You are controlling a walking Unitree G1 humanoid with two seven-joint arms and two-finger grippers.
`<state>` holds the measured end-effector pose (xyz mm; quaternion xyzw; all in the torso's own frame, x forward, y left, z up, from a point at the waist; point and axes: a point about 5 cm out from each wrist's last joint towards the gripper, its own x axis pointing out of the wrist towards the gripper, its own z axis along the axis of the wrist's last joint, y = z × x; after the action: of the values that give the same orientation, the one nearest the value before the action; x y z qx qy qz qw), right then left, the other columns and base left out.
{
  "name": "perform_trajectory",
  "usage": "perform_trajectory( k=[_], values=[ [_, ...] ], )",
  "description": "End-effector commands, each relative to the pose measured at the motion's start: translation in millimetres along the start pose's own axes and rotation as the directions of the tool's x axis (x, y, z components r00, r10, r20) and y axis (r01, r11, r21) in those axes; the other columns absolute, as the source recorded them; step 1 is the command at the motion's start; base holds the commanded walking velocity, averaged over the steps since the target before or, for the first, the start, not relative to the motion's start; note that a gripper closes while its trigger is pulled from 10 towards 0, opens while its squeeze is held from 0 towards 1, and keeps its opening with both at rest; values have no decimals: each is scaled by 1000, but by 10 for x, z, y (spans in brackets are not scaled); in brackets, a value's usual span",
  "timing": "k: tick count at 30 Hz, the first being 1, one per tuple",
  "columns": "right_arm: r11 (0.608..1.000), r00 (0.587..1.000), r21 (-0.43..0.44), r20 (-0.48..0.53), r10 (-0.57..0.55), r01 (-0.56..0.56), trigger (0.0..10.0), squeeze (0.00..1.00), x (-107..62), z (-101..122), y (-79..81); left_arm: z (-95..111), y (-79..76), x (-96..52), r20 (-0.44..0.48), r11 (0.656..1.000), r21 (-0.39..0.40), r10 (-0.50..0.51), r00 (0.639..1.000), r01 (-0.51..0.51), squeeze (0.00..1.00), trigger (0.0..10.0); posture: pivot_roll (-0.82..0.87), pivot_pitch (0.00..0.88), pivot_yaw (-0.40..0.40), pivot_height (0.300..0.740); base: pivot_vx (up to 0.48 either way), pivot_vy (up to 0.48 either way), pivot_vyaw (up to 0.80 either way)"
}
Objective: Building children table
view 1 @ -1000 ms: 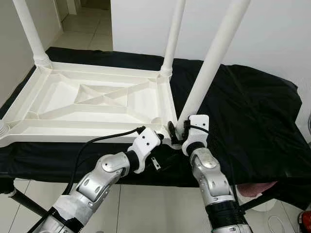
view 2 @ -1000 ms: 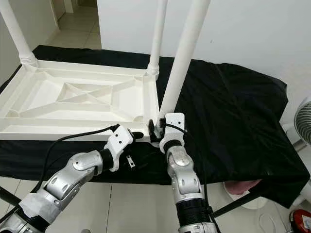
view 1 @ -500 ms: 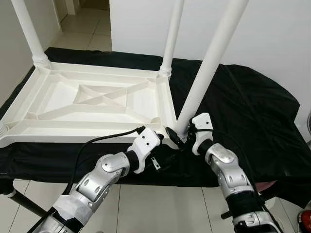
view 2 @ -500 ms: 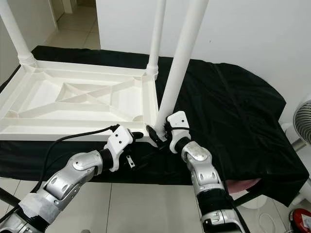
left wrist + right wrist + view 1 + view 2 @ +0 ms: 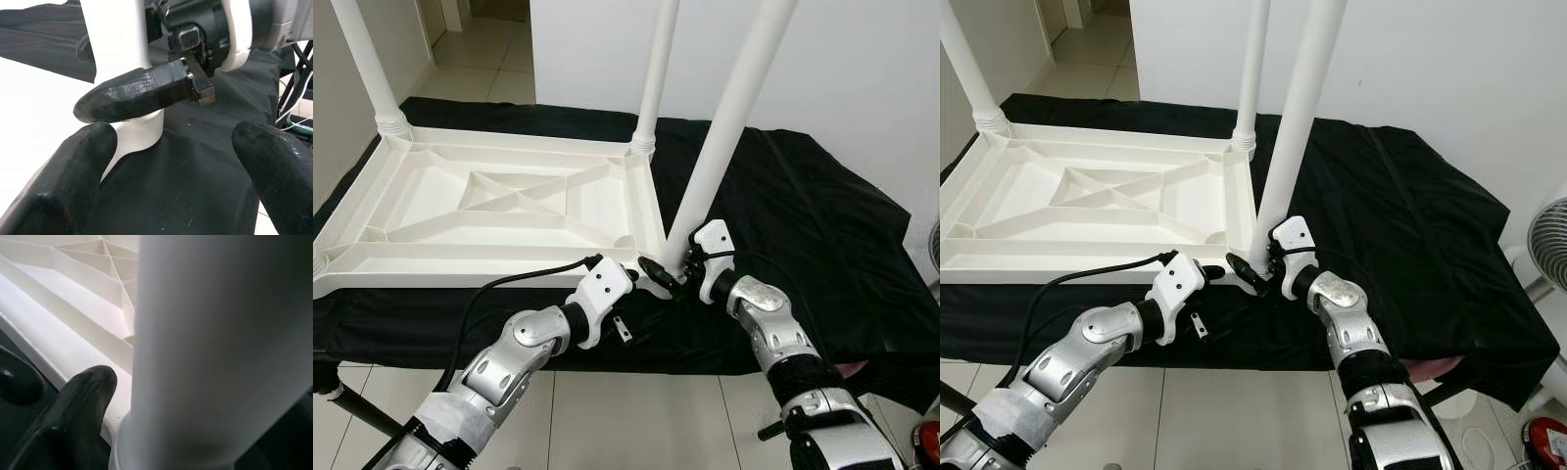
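A white children's table lies upside down on a black cloth. Its near-right leg stands upright in the corner socket. My right gripper is open around the base of this leg, with one black finger just clear of the leg's side. In the right wrist view the leg is very close, a finger beside it. My left gripper is open just in front of that corner, low over the cloth and touching nothing. The right gripper's far finger is hidden behind the leg.
Two more legs stand at the far-left and far-right corners. The black cloth covers a bench that ends close to my body, with tiled floor below. A fan stands at the right, and a white wall is behind.
My right forearm has swung from straight below the leg out to the right, turning the gripper around the leg's base. The left arm has barely moved.
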<state>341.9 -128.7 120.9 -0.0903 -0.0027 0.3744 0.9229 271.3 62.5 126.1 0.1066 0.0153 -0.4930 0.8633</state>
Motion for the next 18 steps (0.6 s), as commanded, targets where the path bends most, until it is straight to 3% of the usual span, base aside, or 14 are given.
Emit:
perform_trajectory(
  k=[1, 3, 4, 13, 14, 18],
  values=[
    [999, 999, -19, -27, 40, -40, 1412, 0, 14, -49, 14, 23, -89, -5, 1, 990, 15, -143, 990, 143, 0, 10000, -4, 0, -93, 740, 0, 0, 0],
    [999, 999, -19, -27, 42, -42, 1412, 0, 11, -57, 12, 23, -88, -6, 2, 990, 14, -142, 990, 142, 0, 10000, -4, 0, -93, 740, 0, 0, 0],
    [999, 999, -20, -31, 44, -45, 0, 0, 5, -69, 12, 21, -88, -7, 2, 990, 13, -139, 990, 139, 0, 10000, -4, 0, -93, 740, 0, 0, 0],
    [998, 998, -7, -25, 57, -57, 0, 0, -39, -122, -9, 5, -118, -4, 2, 990, 7, -142, 990, 142, 0, 10000, -6, 0, -94, 740, 0, 0, 0],
    [999, 998, 3, -29, 54, -54, 10000, 0, -50, -146, -9, 2, -126, -1, 1, 989, 6, -145, 989, 145, 0, 10000, -10, 0, -93, 740, 0, 0, 0],
    [999, 999, 28, -35, 25, -24, 10000, 0, -69, -183, -15, 5, -131, 7, 3, 989, 6, -149, 989, 149, 0, 10000, -16, 0, -92, 740, 0, 0, 0]
  ],
)
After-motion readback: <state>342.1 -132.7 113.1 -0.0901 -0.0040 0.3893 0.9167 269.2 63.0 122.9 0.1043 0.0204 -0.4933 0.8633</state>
